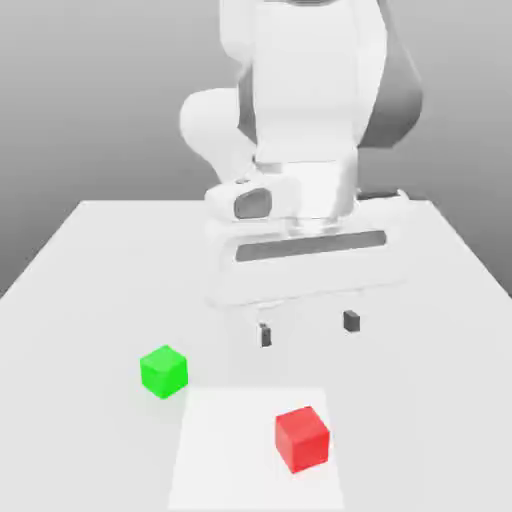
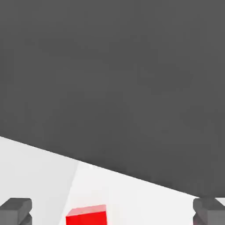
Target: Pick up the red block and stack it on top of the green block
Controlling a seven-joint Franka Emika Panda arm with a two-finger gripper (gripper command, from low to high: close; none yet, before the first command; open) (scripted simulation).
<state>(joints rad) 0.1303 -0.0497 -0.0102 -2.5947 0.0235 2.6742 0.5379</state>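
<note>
I see the hand (image 1: 307,328) hanging above the surface (image 1: 80,260), pointing down, with its two dark fingertips (image 1: 265,335) spread as wide as they go and nothing between them. It holds nothing.

The red block (image 1: 302,438) sits on the surface below the hand and nearer the camera in the exterior view, slightly toward the side of the fingertip on the exterior view's right. It rests on a paler rectangular patch (image 1: 230,450) of the surface, close to that patch's edge on the exterior view's right. In the hand view I catch the red block (image 2: 86,215) between the two fingertips (image 2: 15,210), nearer to one of them than to the other, and touching neither.

The green block (image 1: 164,371) stands on the surface off to the exterior view's left of the hand, beyond the fingertip on that side and lower than it. It lies just outside the pale patch, near its far corner, and well apart from the red block. Both blocks sit flat and upright, each alone, with nothing on top of either.

Between the hand and the red block I see only open air and bare surface. The white arm (image 1: 300,90) rises behind the hand, away from both blocks. The green block is out of the line between the hand and the red block.
</note>
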